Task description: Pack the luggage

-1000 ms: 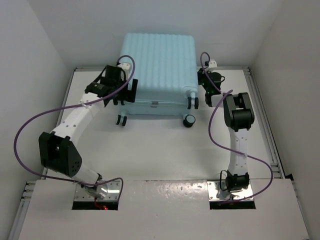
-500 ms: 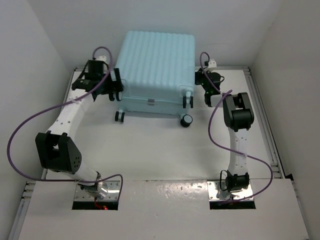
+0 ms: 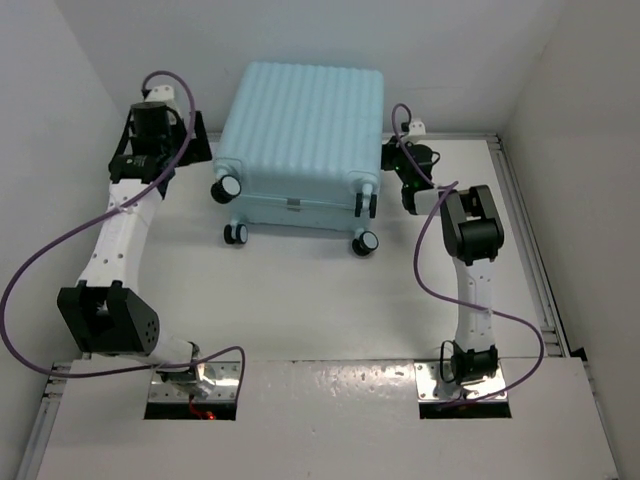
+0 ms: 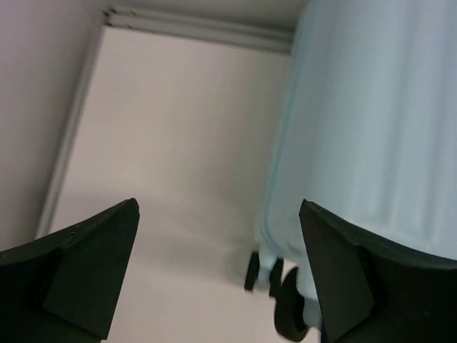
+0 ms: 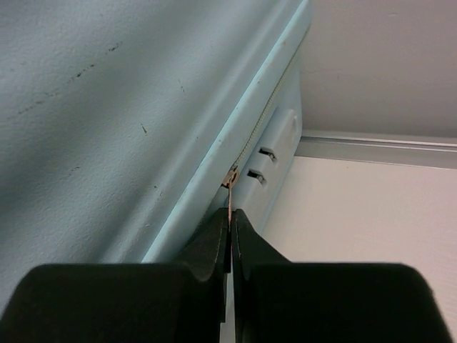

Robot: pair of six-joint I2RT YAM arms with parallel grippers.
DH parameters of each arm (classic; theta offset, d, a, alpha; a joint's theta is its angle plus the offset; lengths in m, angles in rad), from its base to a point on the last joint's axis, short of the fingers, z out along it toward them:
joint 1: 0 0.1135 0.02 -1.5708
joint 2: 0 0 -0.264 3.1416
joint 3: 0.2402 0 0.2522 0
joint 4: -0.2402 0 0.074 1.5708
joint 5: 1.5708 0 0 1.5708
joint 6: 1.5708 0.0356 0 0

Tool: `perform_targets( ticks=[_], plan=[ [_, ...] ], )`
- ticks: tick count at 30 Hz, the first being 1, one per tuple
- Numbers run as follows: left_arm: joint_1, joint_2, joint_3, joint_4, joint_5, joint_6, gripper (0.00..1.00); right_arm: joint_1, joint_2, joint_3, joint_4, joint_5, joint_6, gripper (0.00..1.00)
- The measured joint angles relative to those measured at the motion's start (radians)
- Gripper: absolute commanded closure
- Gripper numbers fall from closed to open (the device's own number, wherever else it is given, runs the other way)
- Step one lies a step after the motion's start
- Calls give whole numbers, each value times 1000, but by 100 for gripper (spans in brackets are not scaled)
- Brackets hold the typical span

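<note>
Large pale aqua ribbed hard-shell suitcase (image 3: 300, 120) blocks rear centre of white table (image 3: 300, 300). Free: table strip before small black-and-white wheels (image 3: 365, 242); gap between suitcase and white left wall (image 3: 60, 100), my left gripper (image 4: 219, 207) there. My right gripper (image 5: 230, 214), pinching metal zipper pull (image 5: 230, 191), tight against suitcase side.

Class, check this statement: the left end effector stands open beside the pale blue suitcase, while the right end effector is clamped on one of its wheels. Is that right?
No. The right end effector is clamped on the zipper pull of the suitcase, not a wheel, as the right wrist view shows. The left end effector does stand open beside the suitcase.
</note>
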Motion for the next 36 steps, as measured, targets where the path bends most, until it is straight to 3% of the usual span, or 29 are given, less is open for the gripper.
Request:
perform_targets(
  ticks=[4,8,17,20,36],
  plan=[
    [92,-29,0,111,-43,-21,0,43,34,54,-23,46,0,100],
    [139,-31,1,131,2,0,0,115,54,85,-15,45,6,100],
    [-145,-43,-10,53,221,85,0,299,67,126,-43,-40,62,100],
    [-193,-55,-18,3,239,92,0,332,67,125,-51,-76,80,100],
    [-180,-72,5,-407,125,279,0,352,67,114,-35,-134,104,100]
  ],
)
